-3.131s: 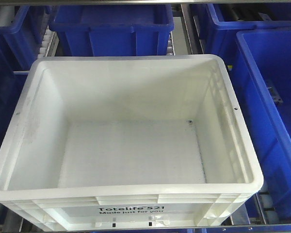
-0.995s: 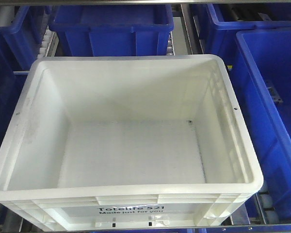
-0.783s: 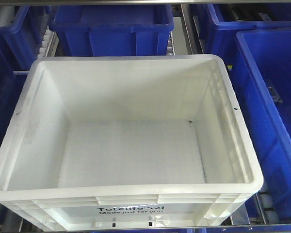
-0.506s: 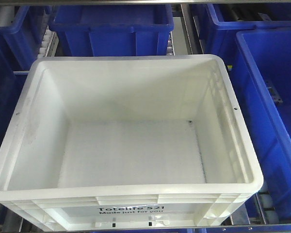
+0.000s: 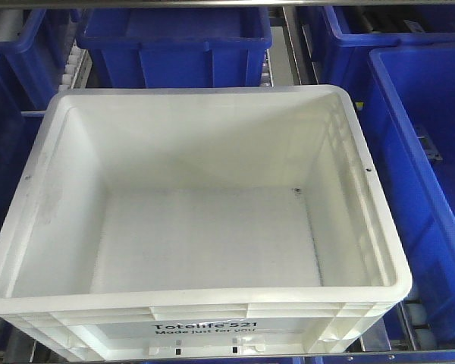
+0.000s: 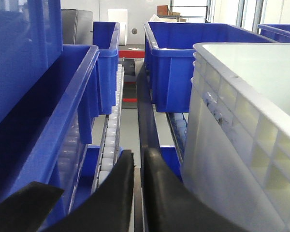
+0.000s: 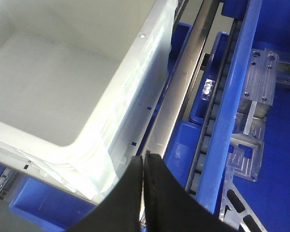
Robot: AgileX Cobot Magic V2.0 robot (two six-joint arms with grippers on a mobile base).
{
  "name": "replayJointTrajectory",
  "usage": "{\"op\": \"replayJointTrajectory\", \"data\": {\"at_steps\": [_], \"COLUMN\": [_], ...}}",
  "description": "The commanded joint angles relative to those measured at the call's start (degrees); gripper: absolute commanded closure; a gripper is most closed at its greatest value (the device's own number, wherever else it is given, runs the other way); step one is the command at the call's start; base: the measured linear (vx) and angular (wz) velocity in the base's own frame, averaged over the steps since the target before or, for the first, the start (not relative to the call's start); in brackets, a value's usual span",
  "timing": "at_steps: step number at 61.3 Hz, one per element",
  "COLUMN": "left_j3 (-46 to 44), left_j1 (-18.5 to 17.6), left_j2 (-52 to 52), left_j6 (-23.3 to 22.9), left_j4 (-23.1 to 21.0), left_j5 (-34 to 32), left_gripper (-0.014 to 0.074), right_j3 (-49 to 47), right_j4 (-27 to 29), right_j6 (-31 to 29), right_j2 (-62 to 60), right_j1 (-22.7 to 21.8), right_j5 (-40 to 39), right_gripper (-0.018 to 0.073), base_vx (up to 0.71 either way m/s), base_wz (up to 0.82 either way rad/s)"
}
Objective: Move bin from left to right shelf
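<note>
The white bin (image 5: 205,235), empty and labelled "Totelife 521" on its front, fills the middle of the front view. Neither gripper shows in that view. In the left wrist view my left gripper (image 6: 138,153) is low beside the bin's outer ribbed left wall (image 6: 241,125). Its black fingers are nearly together with only a thin gap and hold nothing. In the right wrist view my right gripper (image 7: 143,155) is shut and empty. It sits just outside the bin's (image 7: 63,82) right front corner, over a metal rail (image 7: 183,92).
Blue bins surround the white one: one behind (image 5: 174,38), one at the right (image 5: 432,174), one at the left (image 5: 0,152). White roller tracks (image 6: 111,130) run between the bins. A blue bin wall (image 6: 53,111) stands close on the left gripper's left.
</note>
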Motion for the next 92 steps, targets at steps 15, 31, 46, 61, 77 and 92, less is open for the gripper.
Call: {"op": "replayJointTrajectory", "data": {"at_steps": [15,31,46,61,77,92], "left_j3": [-1.3,-1.3,-1.3,-1.3,-1.3,-1.3], "left_j1": [0.1,0.1,0.1,0.1,0.1,0.1], "left_j2": [-0.6,-0.6,-0.6,-0.6,-0.6,-0.6], "left_j6": [-0.4,-0.4,-0.4,-0.4,-0.4,-0.4], "left_j4": [-0.4,-0.4,-0.4,-0.4,-0.4,-0.4], "left_j5": [-4.4,-4.4,-4.4,-4.4,-4.4,-4.4], "left_gripper": [0.0558,0.0558,0.0558,0.0558,0.0558,0.0558], "right_j3": [-1.4,-1.4,-1.4,-1.4,-1.4,-1.1], "right_j4": [-0.4,-0.4,-0.4,0.3,2.4,1.4], "right_j6": [-0.4,-0.4,-0.4,0.3,0.4,-1.1], "right_j2": [0.4,0.4,0.4,-3.0,-10.2,-12.0], "right_j1": [-0.4,-0.4,-0.4,-9.4,-25.0,-27.0], "right_j5": [-3.5,-3.5,-3.5,-9.3,-14.6,-14.9], "right_gripper": [0.0568,0.0568,0.0568,0.0568,0.0568,0.0568], "base_vx": [0.00,0.00,0.00,0.00,0.00,0.00], "base_wz": [0.00,0.00,0.00,0.00,0.00,0.00]}}
